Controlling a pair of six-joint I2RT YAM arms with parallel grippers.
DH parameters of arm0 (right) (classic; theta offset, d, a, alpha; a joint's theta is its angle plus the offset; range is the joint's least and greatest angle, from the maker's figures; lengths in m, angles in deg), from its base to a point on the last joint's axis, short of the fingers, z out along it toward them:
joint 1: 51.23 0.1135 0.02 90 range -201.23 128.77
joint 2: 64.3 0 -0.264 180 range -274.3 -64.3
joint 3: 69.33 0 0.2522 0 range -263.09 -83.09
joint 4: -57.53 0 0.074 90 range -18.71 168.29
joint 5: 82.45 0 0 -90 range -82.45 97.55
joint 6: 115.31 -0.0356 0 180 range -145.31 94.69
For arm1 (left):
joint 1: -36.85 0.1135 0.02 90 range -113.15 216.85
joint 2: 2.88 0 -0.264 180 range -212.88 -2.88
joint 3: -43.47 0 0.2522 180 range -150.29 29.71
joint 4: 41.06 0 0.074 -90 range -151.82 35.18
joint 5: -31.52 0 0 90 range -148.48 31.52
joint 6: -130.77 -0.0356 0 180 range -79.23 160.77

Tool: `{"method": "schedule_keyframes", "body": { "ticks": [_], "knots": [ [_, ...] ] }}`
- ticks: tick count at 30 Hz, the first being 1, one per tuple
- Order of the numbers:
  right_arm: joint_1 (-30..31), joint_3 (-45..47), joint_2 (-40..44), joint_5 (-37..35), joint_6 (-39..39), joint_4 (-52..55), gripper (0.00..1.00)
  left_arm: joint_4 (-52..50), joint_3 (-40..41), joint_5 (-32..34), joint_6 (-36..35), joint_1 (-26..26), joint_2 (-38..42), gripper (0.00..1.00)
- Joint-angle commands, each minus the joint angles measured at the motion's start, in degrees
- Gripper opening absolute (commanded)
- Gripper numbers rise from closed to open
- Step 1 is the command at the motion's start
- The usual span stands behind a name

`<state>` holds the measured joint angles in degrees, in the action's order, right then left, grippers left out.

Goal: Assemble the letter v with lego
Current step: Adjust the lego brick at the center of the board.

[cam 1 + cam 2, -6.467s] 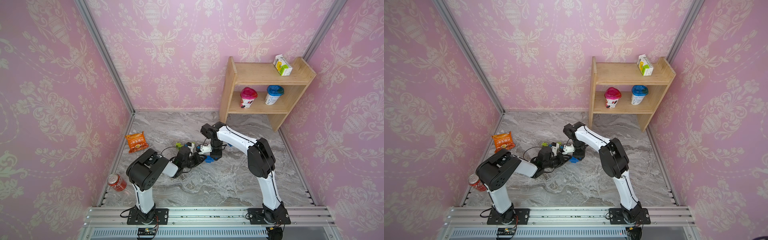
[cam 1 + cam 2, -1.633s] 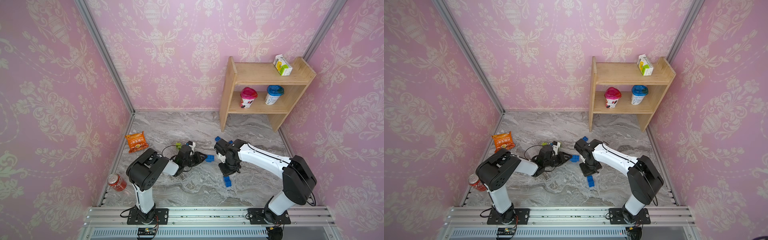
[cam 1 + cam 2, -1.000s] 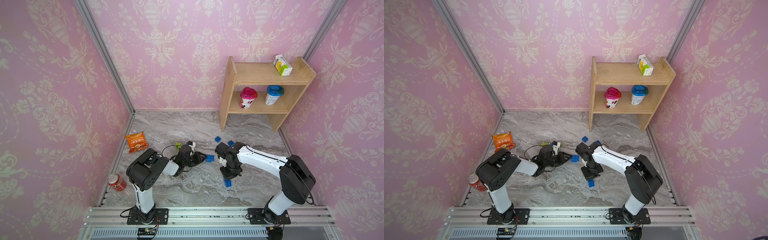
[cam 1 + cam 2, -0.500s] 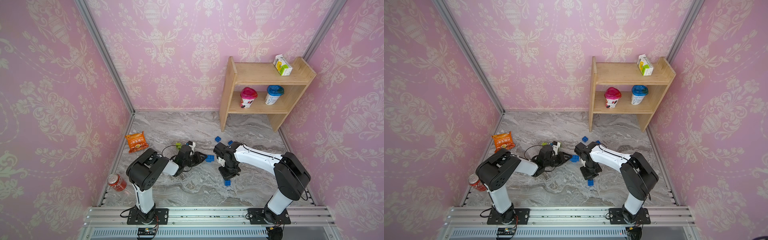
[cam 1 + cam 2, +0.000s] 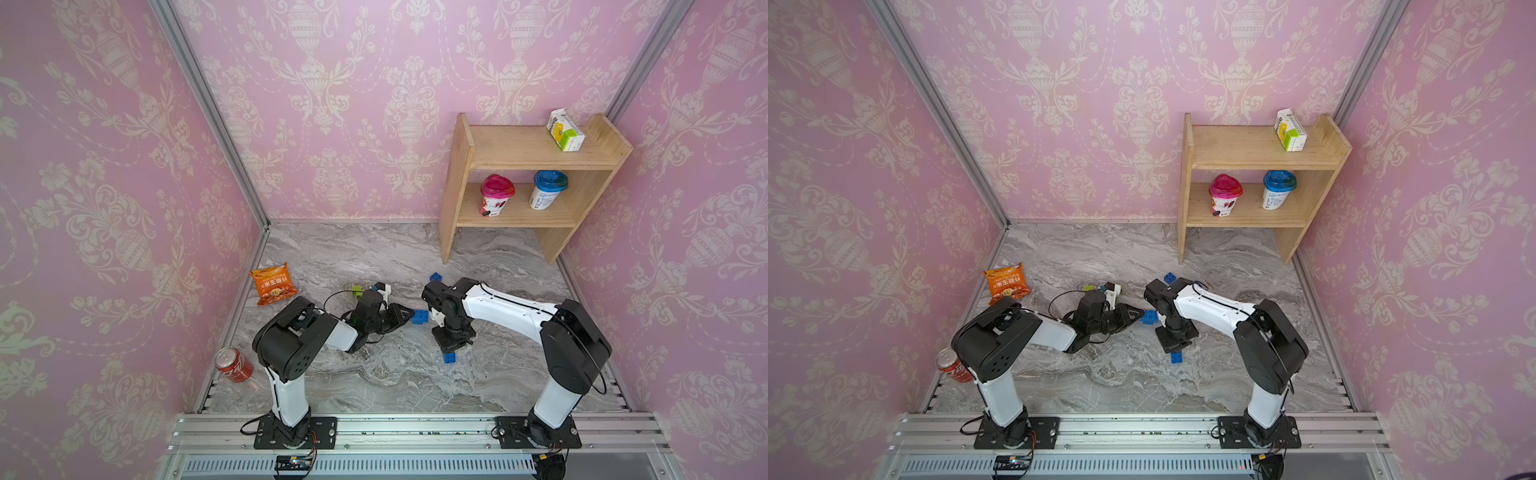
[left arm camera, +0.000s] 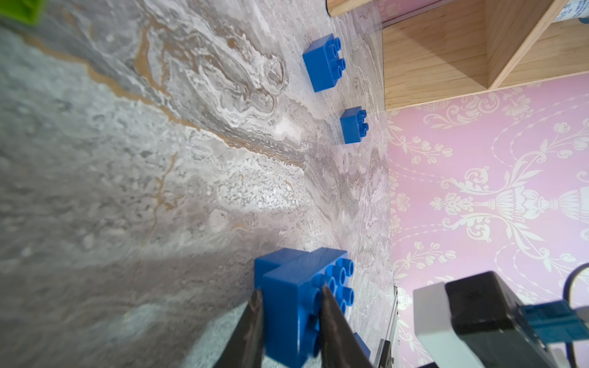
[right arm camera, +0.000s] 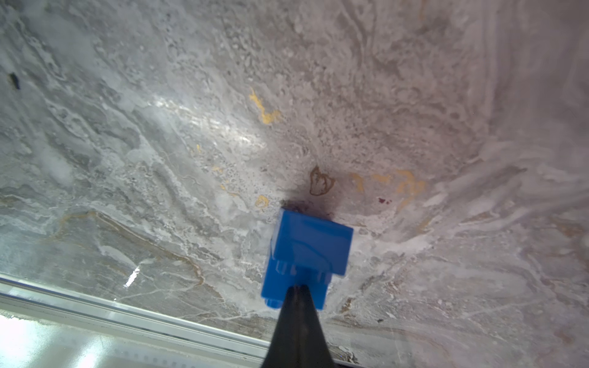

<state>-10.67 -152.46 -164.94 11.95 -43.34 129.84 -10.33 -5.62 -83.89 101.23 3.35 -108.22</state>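
My left gripper (image 6: 290, 291) is shut on a blue lego assembly (image 6: 302, 286) of two joined bricks, held low over the marble at centre (image 5: 419, 316). In both top views my right gripper (image 5: 452, 340) points down at the table just right of it. Its jaws are shut (image 7: 298, 288), and the tip holds a blue lego piece just above the table (image 5: 449, 357). Two more blue bricks (image 6: 325, 62) (image 6: 353, 125) lie toward the shelf. A lime green brick (image 5: 356, 289) sits behind the left wrist.
An orange snack bag (image 5: 272, 284) lies at the left wall, and a red can (image 5: 232, 365) lies at the front left. A wooden shelf (image 5: 461, 187) with two cups and a carton stands at the back right. Pink walls enclose the marble table (image 5: 374, 386).
My right arm's elbow has swung right and its wrist has moved slightly right and toward the front, now holding the blue piece. The left arm keeps its grip and has not moved.
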Motion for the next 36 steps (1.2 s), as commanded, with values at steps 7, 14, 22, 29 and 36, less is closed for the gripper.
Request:
{"method": "schedule_keyframes", "body": {
  "ticks": [7,14,22,29,36],
  "knots": [
    [-0.4,-2.0,-1.6,-1.8,1.5,1.9,0.00,-2.8,0.9,0.0,-1.1,0.2,-1.0,0.28],
    [-0.8,-3.4,-3.0,-2.5,2.4,2.3,0.00,-2.8,0.8,-0.2,-1.1,0.2,-1.0,0.28],
    [-1.4,-3.7,-4.7,-3.0,3.2,1.7,0.00,-3.0,0.7,-0.4,-1.0,0.2,-1.0,0.28],
    [-2.3,-7.0,-4.1,-3.4,5.2,4.0,0.00,-3.6,0.4,-0.5,-1.1,0.2,-0.7,0.28],
    [-2.4,-6.5,-3.2,-3.0,5.1,4.1,0.00,-3.5,0.4,-0.5,-1.1,0.2,-0.9,0.28]
  ]
}}
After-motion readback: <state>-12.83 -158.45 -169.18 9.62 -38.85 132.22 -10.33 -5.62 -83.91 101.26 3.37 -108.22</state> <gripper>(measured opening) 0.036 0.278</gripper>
